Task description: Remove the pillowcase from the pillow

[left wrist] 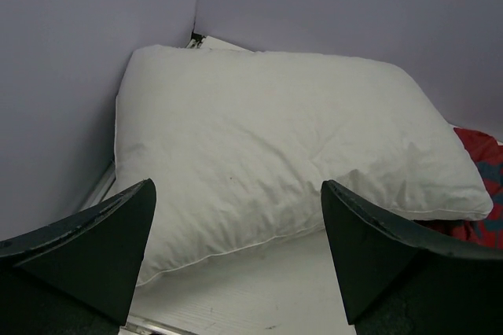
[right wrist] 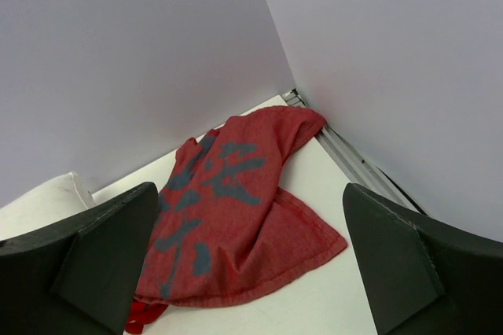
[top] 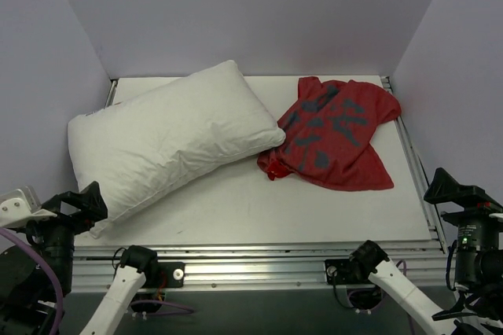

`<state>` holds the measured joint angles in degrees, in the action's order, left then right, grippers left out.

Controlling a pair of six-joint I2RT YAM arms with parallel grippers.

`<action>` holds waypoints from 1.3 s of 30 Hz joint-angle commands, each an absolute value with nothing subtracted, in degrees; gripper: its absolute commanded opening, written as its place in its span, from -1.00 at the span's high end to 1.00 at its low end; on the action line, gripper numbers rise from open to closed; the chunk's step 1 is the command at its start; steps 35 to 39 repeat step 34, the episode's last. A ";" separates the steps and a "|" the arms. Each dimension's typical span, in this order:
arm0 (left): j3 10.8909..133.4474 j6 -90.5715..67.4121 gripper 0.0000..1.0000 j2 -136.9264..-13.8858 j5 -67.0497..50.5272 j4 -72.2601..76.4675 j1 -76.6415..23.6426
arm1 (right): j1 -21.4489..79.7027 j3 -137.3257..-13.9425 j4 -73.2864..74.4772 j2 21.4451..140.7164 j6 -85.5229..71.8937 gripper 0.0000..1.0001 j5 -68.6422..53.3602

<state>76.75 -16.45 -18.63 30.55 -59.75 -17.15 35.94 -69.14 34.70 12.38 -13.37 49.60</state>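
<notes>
The table (top: 236,209) carries the bare pillow (top: 169,142) slantwise across its far-left corner. The pillow's right tip hides the left edge of the pillowcase (top: 338,134), which lies crumpled toward the far-right corner. Left gripper (left wrist: 237,217) and right gripper (right wrist: 250,217) gape wide at the near edge, touching nothing.

Left gripper (left wrist: 237,187): jaws wide apart, nothing between the fingers (left wrist: 94,241). Right gripper (right wrist: 250,187): same, fingers (right wrist: 416,256) spread wide, holding nothing. Left arm (top: 118,296) and right arm (top: 401,288) are both folded. The white links run from the bases down out of the top view, and each wrist sits outboard of its own base. Each gripper points forward, about level, touching nothing.
</notes>
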 commanded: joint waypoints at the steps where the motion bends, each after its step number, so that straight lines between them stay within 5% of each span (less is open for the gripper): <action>1: 75.85 -15.90 -0.88 -17.84 32.34 -57.13 -16.96 | 37.00 -67.94 34.28 12.39 -13.01 -1.00 52.82; 39: 74.71 -17.05 -0.88 -20.83 33.31 -58.18 -16.96 | 41.84 -65.57 34.19 12.74 -14.41 -1.00 52.91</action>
